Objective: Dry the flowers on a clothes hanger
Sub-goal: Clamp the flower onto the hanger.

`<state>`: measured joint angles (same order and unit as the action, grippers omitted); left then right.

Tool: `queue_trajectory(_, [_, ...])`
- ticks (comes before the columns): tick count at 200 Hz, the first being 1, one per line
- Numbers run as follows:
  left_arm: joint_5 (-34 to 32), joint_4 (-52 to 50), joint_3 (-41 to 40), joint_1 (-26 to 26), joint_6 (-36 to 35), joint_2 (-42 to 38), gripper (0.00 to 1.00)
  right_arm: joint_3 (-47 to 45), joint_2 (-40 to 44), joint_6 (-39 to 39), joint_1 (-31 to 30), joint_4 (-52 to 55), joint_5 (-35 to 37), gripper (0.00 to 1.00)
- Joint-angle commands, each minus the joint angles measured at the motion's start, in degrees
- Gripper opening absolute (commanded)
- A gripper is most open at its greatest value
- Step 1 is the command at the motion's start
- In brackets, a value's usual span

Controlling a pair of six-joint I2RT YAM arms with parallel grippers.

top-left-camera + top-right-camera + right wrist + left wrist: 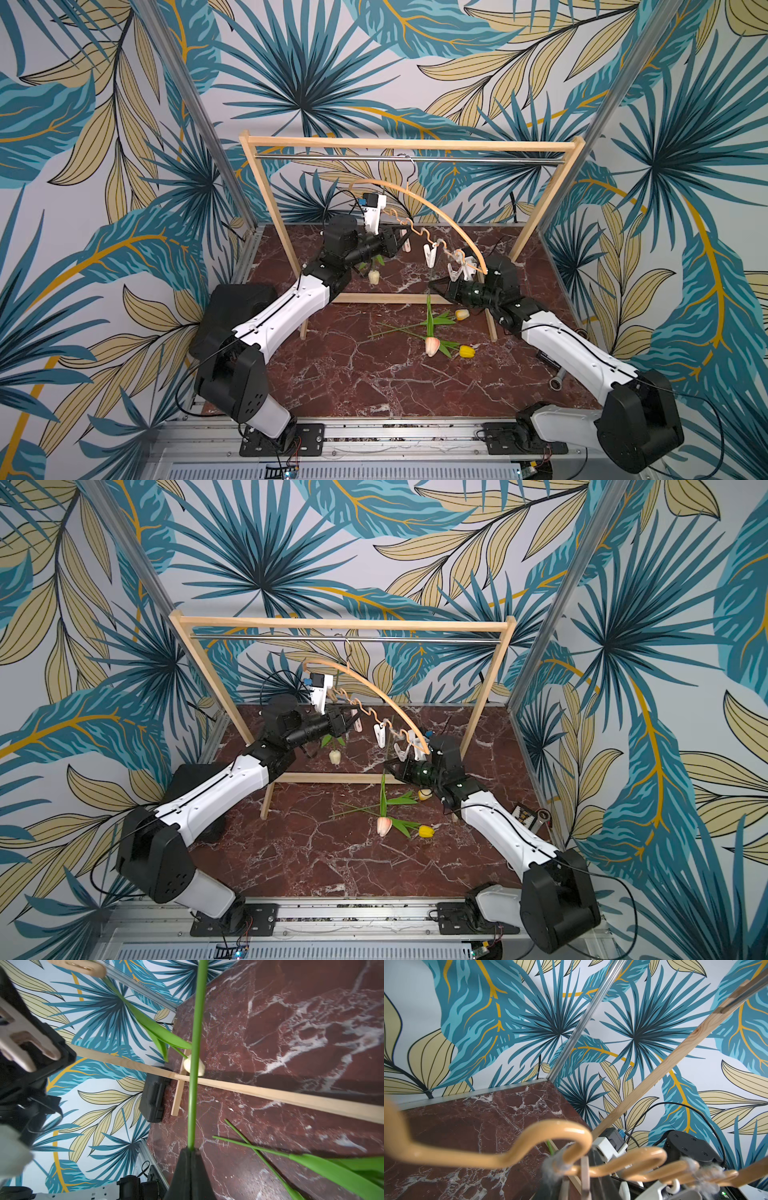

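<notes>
Right gripper point(190, 1150), clamped on the pink tulip point(432, 345) by its stem, may miss the clothespin point(358, 726) the left gripper point(402, 241) pinches, because the tilted hanger point(440, 210) can swing.

Close and blurred, wavy bar of clothes hanger point(560, 1128) above marble table point(467, 1124); pale clothespin point(585, 1176) under it, wooden rack post point(675, 1052) behind.

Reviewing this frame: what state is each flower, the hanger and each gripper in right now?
clothes hanger: hooked on the rack rod, tilted.
cream-white tulip: hanging head down under the hanger.
pink tulip: head down, held by its stem.
yellow-orange tulip: lying on the table.
yellow tulip: lying on the table.
right gripper: shut on pink tulip.
left gripper: at a clothespin, open or shut unclear.
</notes>
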<state>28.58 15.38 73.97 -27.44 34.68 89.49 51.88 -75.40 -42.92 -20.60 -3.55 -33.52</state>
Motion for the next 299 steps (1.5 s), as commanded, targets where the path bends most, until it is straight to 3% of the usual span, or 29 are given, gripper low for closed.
queue_trajectory(1, [-1.45,5.52,-0.99,-0.33,3.12,0.12,0.23,3.90,-1.84,-1.01,-1.40,-6.08,-2.97,0.00])
queue_trajectory(119, [-1.80,7.45,-3.15,-0.86,4.48,0.61,0.19,10.32,-6.77,-5.46,-3.86,-13.78,-5.67,0.00])
queue_trajectory(208, [-1.51,7.03,-4.62,-0.95,4.22,0.33,0.18,6.09,-7.49,-11.97,-3.94,-25.19,-6.74,0.00])
queue_trajectory(281, [-1.93,7.12,-5.00,-1.24,4.39,0.24,0.19,5.88,-7.22,-11.73,-4.23,-25.23,-7.44,0.00])
queue_trajectory(299, [-1.82,7.29,-5.13,-1.30,4.38,0.12,0.24,5.78,-6.98,-11.62,-4.27,-25.12,-7.22,0.00])
